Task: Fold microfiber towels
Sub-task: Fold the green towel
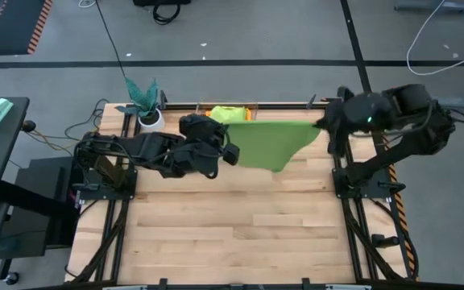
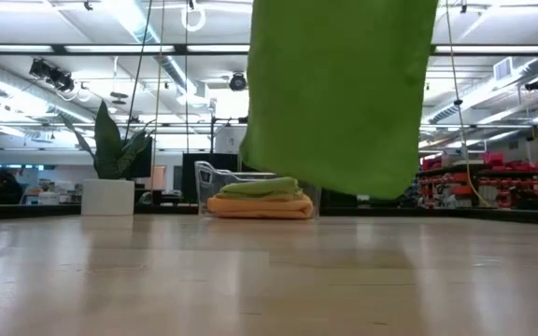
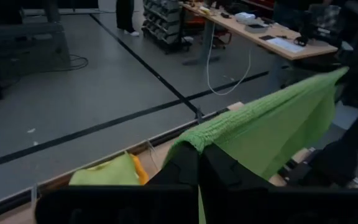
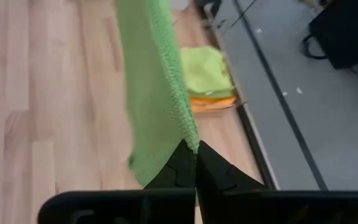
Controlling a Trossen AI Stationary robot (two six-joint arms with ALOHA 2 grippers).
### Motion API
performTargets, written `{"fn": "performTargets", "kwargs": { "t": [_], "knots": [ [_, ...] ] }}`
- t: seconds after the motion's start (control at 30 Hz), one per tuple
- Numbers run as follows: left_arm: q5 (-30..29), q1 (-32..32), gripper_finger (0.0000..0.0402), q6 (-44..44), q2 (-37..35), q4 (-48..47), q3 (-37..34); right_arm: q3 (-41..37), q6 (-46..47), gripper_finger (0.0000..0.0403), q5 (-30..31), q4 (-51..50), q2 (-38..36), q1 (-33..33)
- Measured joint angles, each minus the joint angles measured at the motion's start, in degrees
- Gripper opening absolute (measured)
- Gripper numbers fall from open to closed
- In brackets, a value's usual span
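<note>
In the low view the mid-green towel runs off the top edge, so both grippers are out of sight there. It leaves the folded stack behind it in view.

I can't read any text, label, brand, number or sign from here; nothing legible shows in any view.

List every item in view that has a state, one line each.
Mid-green towel: lifted off the table, stretched between both pincers, hanging down.
Left pincer: shut on one towel corner.
Right pincer: shut on the other corner.
Folded stack: lime green on top, orange at the bottom, resting at the table's far edge.
Plant: upright in its white pot.
</note>
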Motion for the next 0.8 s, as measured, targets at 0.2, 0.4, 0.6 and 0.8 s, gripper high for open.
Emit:
{"fn": "performTargets", "kwargs": {
  "t": [0.2,0.4,0.6,0.8],
  "knots": [
    [1.2,0.8,0.0004,0.0,0.2,0.2,-0.1,1.8,-1.3,0.0,-3.6,0.2,-1.7,-6.9],
    [-3.5,-3.1,0.0004,-2.4,2.1,-0.6,-0.4,-1.1,3.6,0.0,-8.0,-0.1,-4.1,-4.1],
    [-8.5,-7.8,0.0004,-7.2,4.7,-2.7,-0.4,-5.8,9.9,0.0,-8.7,-0.3,-5.7,4.1],
    [-10.2,-10.9,0.0004,-15.4,7.5,-5.5,-0.4,-10.1,18.9,0.0,-8.5,-0.8,-6.2,14.6]
  ]
}}
